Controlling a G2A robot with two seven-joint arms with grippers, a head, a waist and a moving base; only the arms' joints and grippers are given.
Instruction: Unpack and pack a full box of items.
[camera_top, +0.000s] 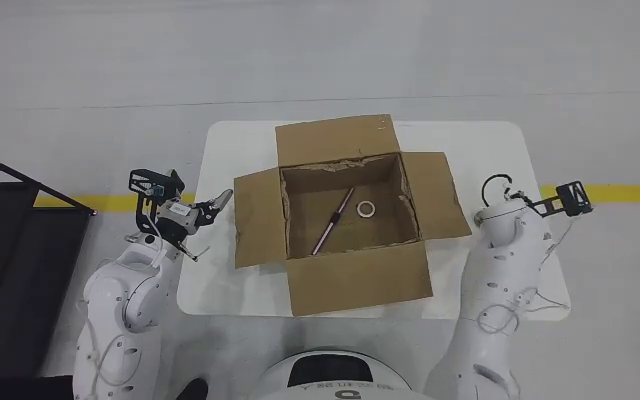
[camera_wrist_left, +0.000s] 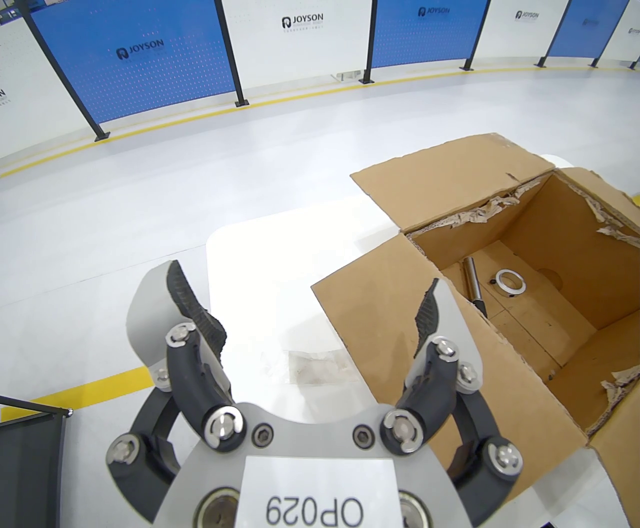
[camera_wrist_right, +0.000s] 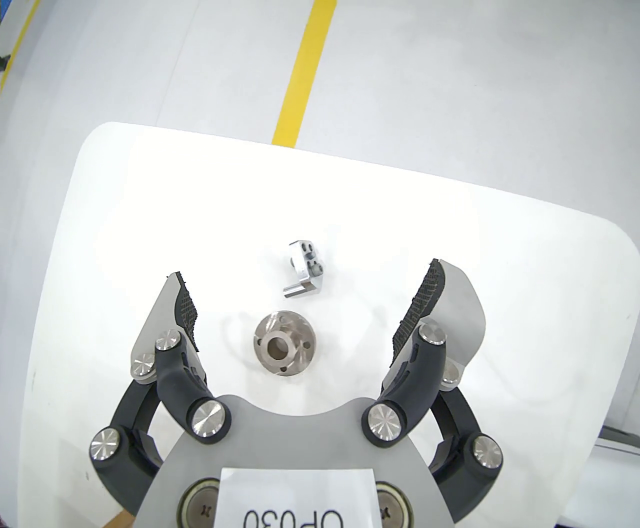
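An open cardboard box (camera_top: 345, 215) stands mid-table with all four flaps spread out. On its floor lie a metal rod (camera_top: 332, 222) and a small metal ring (camera_top: 367, 209); the rod (camera_wrist_left: 472, 280) and ring (camera_wrist_left: 510, 281) also show past the near flap (camera_wrist_left: 425, 340). My left gripper (camera_top: 212, 208) hovers open and holding nothing over the table's left edge, pointing at the box; its fingers (camera_wrist_left: 197, 310) are spread wide. My right gripper (camera_wrist_right: 306, 275) is open above the table's right end. A silver L-shaped bracket (camera_wrist_right: 305, 272) and a round metal flange (camera_wrist_right: 284, 348) lie on the table beneath it.
The white table (camera_top: 230, 150) extends well past the box flaps on both sides. A dark frame (camera_top: 30, 260) stands on the floor left of the table. A clear plastic scrap (camera_wrist_left: 312, 367) lies on the table by the left flap. A yellow floor line (camera_wrist_right: 300, 75) runs past the table.
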